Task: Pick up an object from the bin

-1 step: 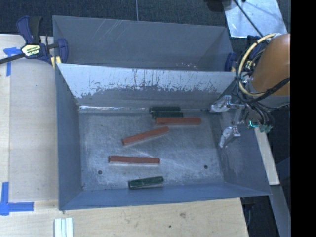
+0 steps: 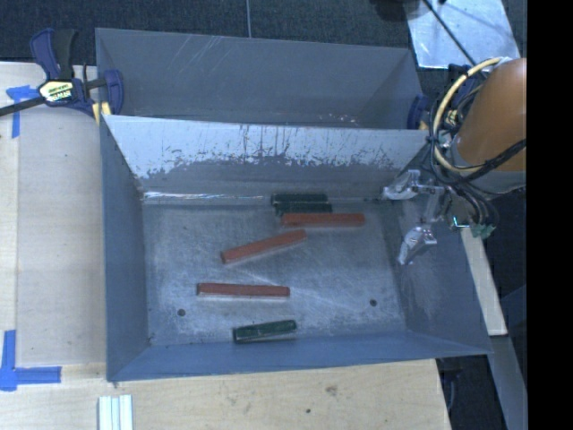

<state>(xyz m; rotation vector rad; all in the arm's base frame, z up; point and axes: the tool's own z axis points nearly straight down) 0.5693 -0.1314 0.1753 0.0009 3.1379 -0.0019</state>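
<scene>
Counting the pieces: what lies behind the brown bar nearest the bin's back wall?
Two dark bars lie just behind the brown bar, along the foot of the back wall. Their edges meet; whether one overlaps another cannot be told.

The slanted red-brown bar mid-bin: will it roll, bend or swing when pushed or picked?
The slanted red-brown bar looks straight and flat-faced, so probably stiff and unlikely to roll. It is long and thin, so a push near one end would likely pivot it, and a grip off its middle may let it tilt.
</scene>
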